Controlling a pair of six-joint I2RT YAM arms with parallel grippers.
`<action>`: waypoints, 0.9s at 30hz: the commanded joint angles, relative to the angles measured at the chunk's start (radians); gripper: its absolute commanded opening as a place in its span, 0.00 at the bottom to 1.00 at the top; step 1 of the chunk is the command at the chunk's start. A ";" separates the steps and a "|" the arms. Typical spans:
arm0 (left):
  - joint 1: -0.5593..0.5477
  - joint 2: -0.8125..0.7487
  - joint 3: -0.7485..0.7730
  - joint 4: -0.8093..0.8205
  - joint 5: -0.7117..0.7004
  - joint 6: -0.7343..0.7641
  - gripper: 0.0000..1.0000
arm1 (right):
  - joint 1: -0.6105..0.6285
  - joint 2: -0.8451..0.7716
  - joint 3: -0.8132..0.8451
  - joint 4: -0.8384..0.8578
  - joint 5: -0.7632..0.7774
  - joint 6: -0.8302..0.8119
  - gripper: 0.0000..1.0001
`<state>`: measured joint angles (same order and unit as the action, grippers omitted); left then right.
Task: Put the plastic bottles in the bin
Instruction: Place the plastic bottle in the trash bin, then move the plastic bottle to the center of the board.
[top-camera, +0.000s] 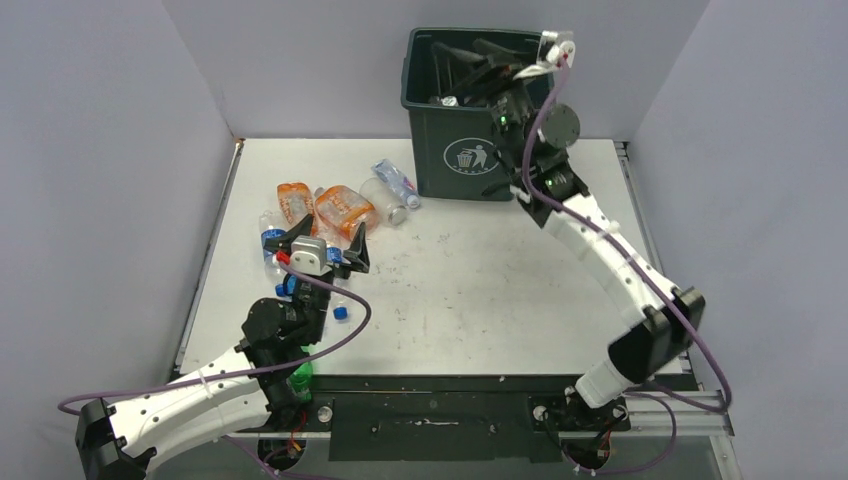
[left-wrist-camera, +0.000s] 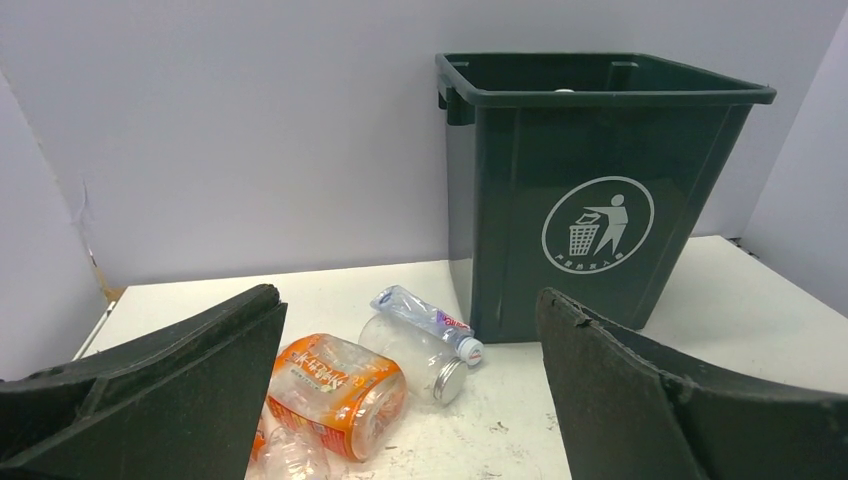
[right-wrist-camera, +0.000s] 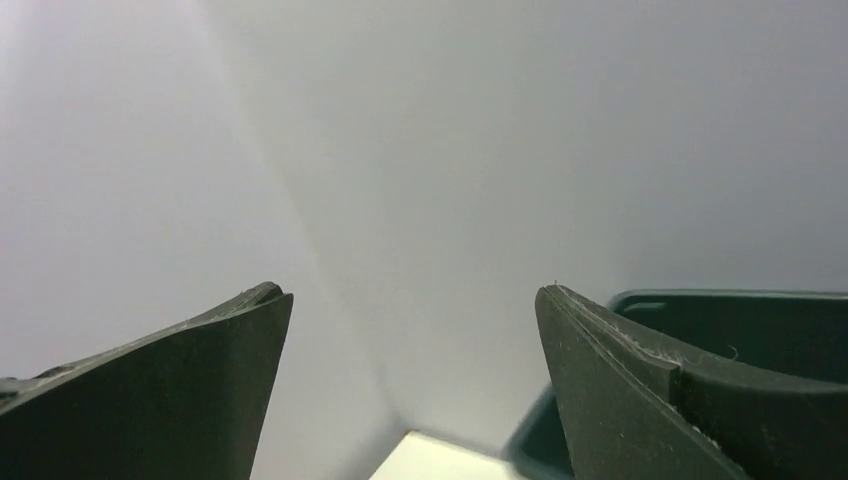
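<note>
Plastic bottles, crumpled, clear and orange, beside square green bin

right gripper: jaws spread, empty | bin: rim lower right

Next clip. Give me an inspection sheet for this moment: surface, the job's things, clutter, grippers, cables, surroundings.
Surface: white table, marked with small dark specks.
Job's things: dark green bin upright at the far edge; orange bottles and clear bottles lie to its left; a green bottle sits by the left arm's base.
Clutter: nothing seen.
Grippers: left gripper open and empty, at the near side of the bottle pile; right gripper open and empty, over the bin's mouth.
Cables: purple cables loop off both arms.
Surroundings: plain pale walls on three sides.
</note>
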<state>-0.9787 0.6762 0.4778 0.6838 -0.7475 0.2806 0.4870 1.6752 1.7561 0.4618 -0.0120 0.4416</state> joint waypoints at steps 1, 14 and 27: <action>0.003 0.001 0.047 -0.010 0.008 0.009 0.96 | 0.114 -0.231 -0.269 0.089 -0.070 -0.049 0.97; -0.011 -0.057 0.050 -0.028 0.013 0.140 0.96 | 0.240 -0.552 -0.929 -0.061 0.033 0.030 0.97; -0.041 0.049 0.195 -0.390 0.004 0.018 0.96 | 0.244 -0.181 -0.963 0.029 -0.038 -0.004 0.95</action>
<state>-1.0130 0.6872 0.6220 0.3973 -0.7361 0.3191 0.7216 1.3819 0.7723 0.3828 -0.0048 0.4389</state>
